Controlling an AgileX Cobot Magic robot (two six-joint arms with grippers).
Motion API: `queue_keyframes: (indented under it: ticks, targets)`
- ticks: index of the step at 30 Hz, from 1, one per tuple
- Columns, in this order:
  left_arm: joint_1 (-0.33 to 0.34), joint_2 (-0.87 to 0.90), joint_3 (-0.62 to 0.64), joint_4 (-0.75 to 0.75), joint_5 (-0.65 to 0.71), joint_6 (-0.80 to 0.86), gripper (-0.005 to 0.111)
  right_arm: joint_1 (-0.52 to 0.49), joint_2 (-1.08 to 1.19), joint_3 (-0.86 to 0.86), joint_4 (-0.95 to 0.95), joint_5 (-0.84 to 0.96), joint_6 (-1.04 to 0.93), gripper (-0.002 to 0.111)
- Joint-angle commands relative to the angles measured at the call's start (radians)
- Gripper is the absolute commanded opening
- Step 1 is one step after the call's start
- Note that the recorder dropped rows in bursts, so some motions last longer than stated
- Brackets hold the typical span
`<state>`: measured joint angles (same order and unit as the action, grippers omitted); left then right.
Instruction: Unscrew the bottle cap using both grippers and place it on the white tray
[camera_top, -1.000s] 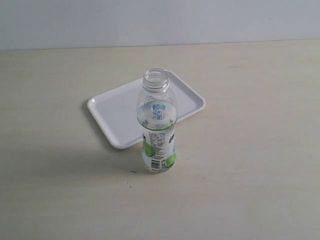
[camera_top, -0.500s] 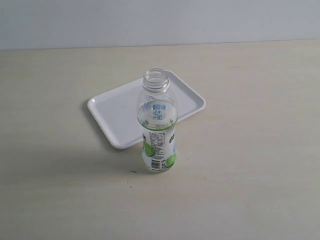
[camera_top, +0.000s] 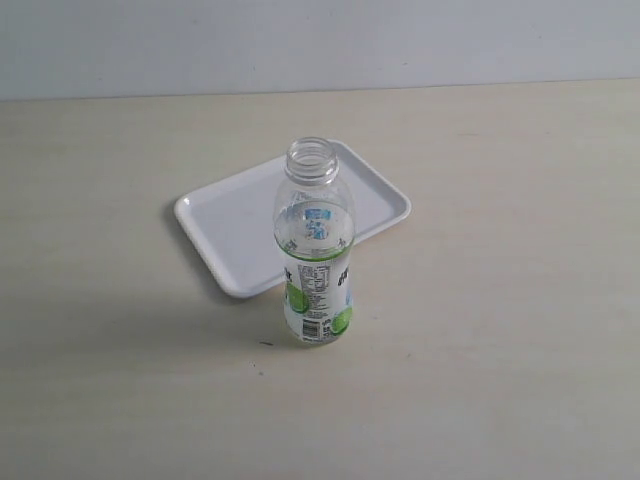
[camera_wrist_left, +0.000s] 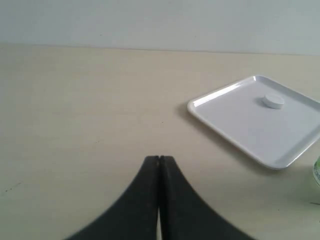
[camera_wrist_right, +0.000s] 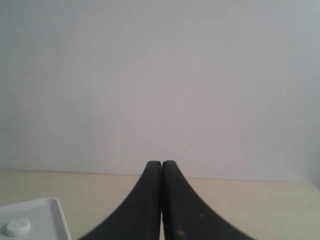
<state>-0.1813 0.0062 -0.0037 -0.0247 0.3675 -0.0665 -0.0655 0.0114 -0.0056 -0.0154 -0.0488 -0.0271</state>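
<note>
Both left gripper (camera_wrist_left: 159, 161) and right gripper (camera_wrist_right: 161, 164) closed, empty; cap (camera_wrist_left: 273, 101) on tray (camera_wrist_left: 235, 120).
Left gripper's black fingers (camera_wrist_left: 142, 195) met tip to tip with nothing between them, above bare table (camera_wrist_left: 75, 110) and well apart from the tray. Right gripper's fingers (camera_wrist_right: 180, 205) were pressed together the same way, holding nothing, with a pale wall (camera_wrist_right: 160, 75) beyond them. Cap lay flat on the tray's floor, near the middle, clear of the rim. Bottle (camera_top: 316, 250) stood upright on the table, neck bare and open, green-and-white label low, blue print above. In the exterior view it overlapped the tray's near edge; whether they touched I could not tell.
</note>
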Motion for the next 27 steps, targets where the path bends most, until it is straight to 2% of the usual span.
queue_keyframes:
  ticks: [1,14,19,27]
  targets:
    - [0.000,-0.006,0.004,0.001,-0.011,-0.008,0.000,-0.007,-0.011,0.006,-0.194,0.019,0.193,0.000]
    - [0.000,-0.006,0.004,0.001,-0.011,-0.008,0.000,-0.081,-0.011,0.006,-0.151,0.152,0.142,0.000]
    - [0.000,-0.006,0.004,0.001,-0.011,-0.008,0.000,-0.081,-0.011,0.006,-0.141,0.315,0.091,0.000]
    - [0.000,-0.006,0.004,0.001,-0.011,-0.008,0.000,-0.081,-0.011,0.006,-0.139,0.320,0.149,0.000]
